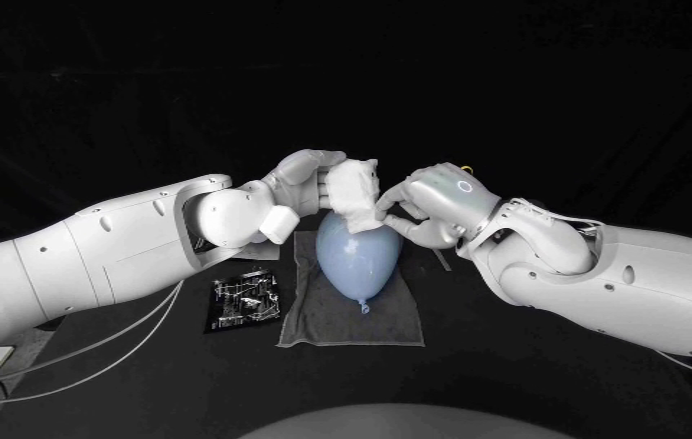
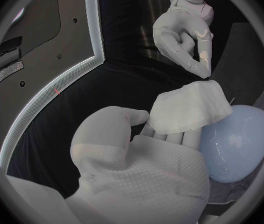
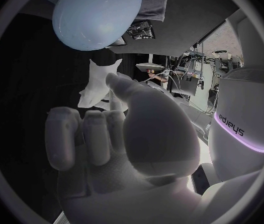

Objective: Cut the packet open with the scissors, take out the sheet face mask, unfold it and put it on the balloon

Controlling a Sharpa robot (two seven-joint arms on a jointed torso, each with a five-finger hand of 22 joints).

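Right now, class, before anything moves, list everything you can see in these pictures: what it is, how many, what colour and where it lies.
balloon: one, pale blue, lying on the cloth, knot towards the robot.
cloth: one, grey, spread flat on the table.
mask: one, white, bunched up, held at the balloon's far end.
packet: one, black with white print, on the table beside the cloth, on the left arm's side.
table: one, black.
left hand: one, silver, holds the mask.
right hand: one, silver, pinches the mask's other edge.
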